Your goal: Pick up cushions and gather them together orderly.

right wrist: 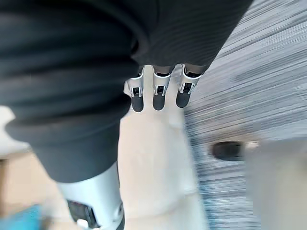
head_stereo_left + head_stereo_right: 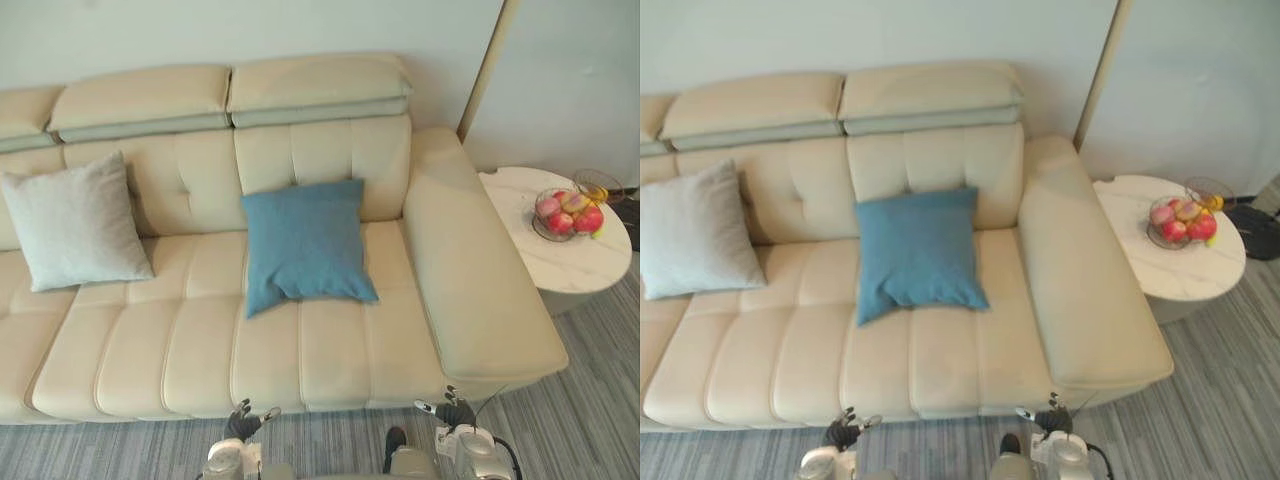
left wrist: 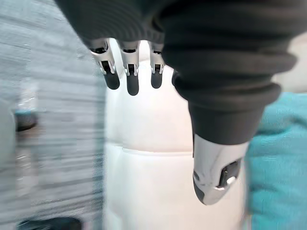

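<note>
Square blue cloth cushion (image 2: 305, 245) and square grey cloth cushion (image 2: 75, 222) are sitting apart.
Left hand (image 2: 243, 422) and right hand (image 2: 456, 411) are hanging open, empty.

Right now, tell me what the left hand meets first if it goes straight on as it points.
Probably the sofa, its front seat edge: the left hand, fingers straight, points at it. The blue cushion lies farther back.

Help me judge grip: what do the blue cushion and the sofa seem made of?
The blue cushion looks like woven fabric: matte, slightly textured, with soft creases. The sofa looks like leather or an imitation: cream, smooth, with a faint sheen and stitched panels.
</note>
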